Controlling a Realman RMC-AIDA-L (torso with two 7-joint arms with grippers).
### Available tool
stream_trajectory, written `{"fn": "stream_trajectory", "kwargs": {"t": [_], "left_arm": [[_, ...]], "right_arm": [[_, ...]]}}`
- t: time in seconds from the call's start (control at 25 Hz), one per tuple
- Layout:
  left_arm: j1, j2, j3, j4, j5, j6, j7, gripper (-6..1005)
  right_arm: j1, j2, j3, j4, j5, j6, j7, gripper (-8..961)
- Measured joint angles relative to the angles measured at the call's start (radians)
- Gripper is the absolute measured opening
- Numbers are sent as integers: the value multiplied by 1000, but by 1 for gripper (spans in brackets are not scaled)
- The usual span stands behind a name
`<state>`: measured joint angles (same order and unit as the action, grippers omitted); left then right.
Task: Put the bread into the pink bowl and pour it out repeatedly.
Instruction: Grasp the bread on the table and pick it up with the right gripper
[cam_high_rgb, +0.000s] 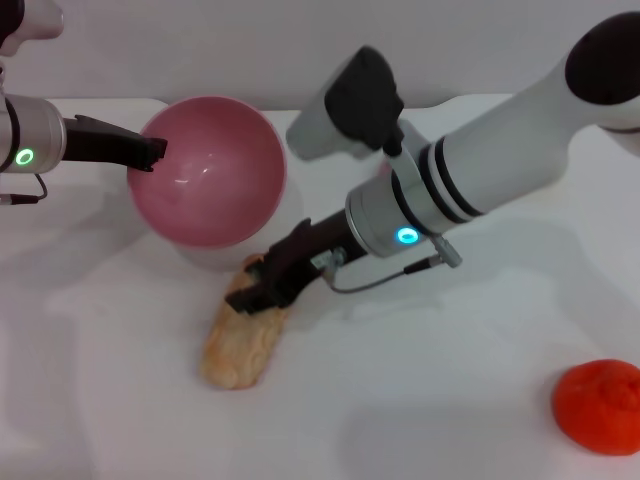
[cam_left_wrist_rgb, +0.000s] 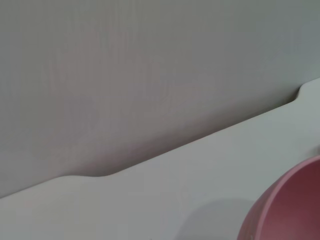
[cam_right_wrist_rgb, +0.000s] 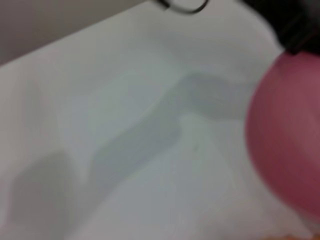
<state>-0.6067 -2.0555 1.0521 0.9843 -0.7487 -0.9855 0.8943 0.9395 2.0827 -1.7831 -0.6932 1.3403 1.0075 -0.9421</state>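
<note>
Orange-red round object sits nearest the camera, at the desk's near right corner, well apart from everything else.

Right gripper: jaws clenched on the far end of the bread. Dark fingers straddle the loaf's upper end and touch it. Loaf lies flat on the desk, long axis running from the jaws toward the camera, near end free. Pale tan, lumpy surface faces up; striping cannot be made out. Right arm reaches in from the upper right, angled down to the loaf, with a lit ring at the wrist.

Left gripper: jaws grasping the pink bowl at its left rim. Whether one finger sits inside and one outside cannot be told. Bowl is tilted, mouth turned toward the camera and the interior visible, with nothing seen inside. Its lower edge is just beside the far end of the bread, not clearly touching it. Left arm enters level from the left edge.

Left wrist view: only a curved part of the bowl, bare desk and grey wall.

Right wrist view: bowl's outer side close by, blurred, with shadows on the desk.
</note>
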Motion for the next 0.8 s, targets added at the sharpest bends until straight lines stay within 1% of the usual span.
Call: {"fn": "stream_trajectory", "kwargs": {"t": [0.28,0.48,0.72,0.8], "left_arm": [[-1,0,0,-3,0,9,1,44],[-4,1,0,-3,0,18,2,44],[-8,3,-5,-7,1,43,2,44],[-8,7,-11,-15,7,71,1,44]], "right_arm": [[37,-2,23,26,-6,-31,57,463],[68,5,15,91,-4,-68,58,462],[74,7,7,117,-1,-87,55,461],[74,8,1,121,-1,-95,55,460]]}}
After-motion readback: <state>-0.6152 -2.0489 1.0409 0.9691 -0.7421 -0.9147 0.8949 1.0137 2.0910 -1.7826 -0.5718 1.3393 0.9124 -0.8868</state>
